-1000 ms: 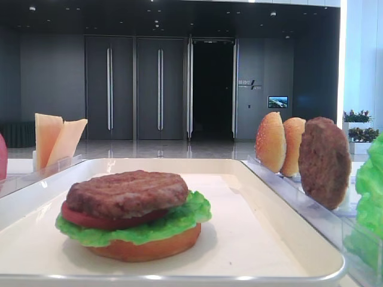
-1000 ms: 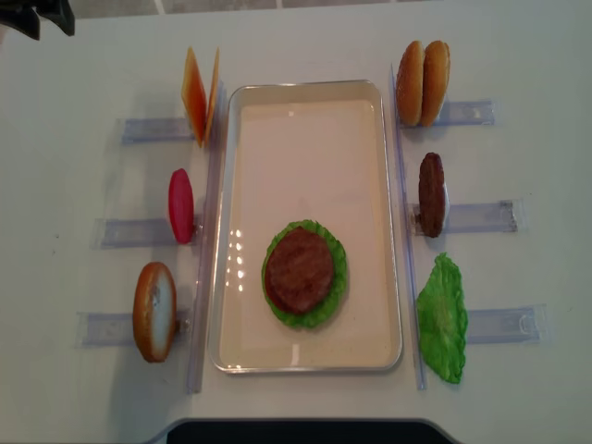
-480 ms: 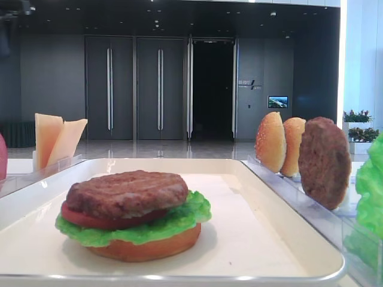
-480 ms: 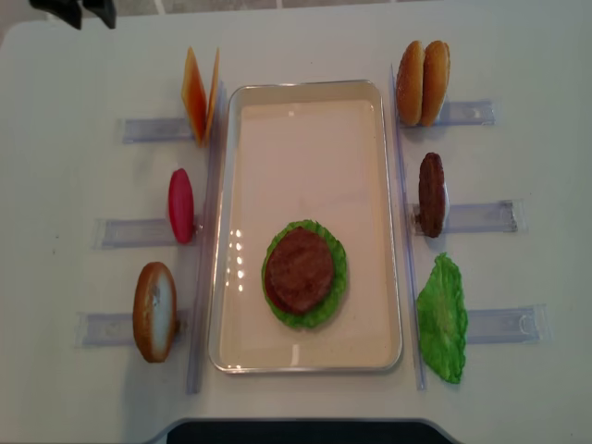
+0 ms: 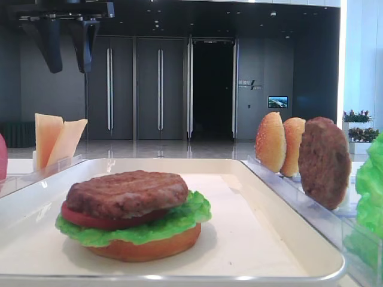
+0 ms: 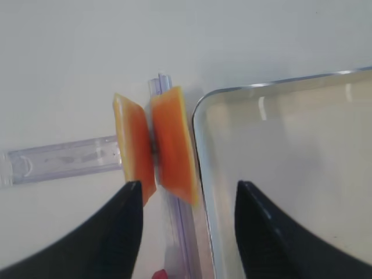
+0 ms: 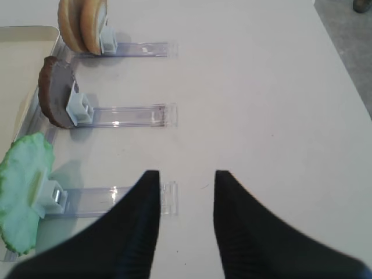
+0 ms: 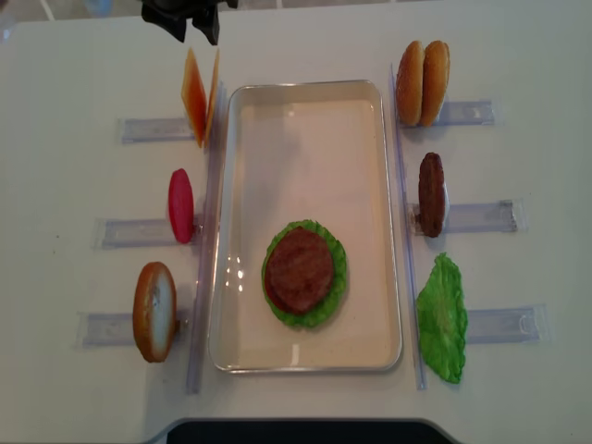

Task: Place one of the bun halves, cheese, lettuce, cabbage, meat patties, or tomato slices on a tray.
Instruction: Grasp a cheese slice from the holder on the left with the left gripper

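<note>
Since the earlier frame, the left end effector (image 8: 191, 20) has traveled rightward, now hovering released at 12 o'clock of the cheese (image 8: 200, 95), which stands at 10 o'clock beside the tray (image 8: 305, 91), right end effector (image 7: 186, 192) likewise released.

One low tray-level (image 5: 281, 191) view, one overhead, two close downward wrist views, the tray shared by all four

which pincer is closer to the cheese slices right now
Left. The left pincer hangs open just above the cheese, which stands upright in its holder beside the tray. The right pincer is across the table, by the lettuce.
</note>
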`<act>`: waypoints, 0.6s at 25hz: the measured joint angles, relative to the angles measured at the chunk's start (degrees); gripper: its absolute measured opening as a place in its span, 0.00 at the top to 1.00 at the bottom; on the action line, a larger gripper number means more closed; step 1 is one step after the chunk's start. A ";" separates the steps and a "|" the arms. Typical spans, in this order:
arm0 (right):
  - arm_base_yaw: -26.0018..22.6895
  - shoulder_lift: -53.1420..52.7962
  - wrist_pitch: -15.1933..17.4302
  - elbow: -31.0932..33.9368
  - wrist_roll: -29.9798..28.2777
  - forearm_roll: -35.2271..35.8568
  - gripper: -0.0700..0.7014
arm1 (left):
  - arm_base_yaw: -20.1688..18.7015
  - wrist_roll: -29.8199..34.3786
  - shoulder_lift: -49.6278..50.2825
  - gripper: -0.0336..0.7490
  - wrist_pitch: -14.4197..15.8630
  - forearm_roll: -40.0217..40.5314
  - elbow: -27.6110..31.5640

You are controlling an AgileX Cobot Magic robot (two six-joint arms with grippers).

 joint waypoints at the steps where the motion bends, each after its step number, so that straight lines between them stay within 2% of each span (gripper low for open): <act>1: 0.00 0.00 0.00 0.00 0.00 0.00 0.58 | 0.00 -0.16 0.00 0.46 0.17 0.06 0.00; 7: 0.00 0.00 0.00 0.00 0.00 0.00 0.58 | 0.00 -1.39 1.03 0.46 1.35 1.04 0.00; 15: 0.00 0.00 0.00 0.00 0.00 0.00 0.58 | 0.00 -1.50 3.95 0.45 0.70 1.04 0.00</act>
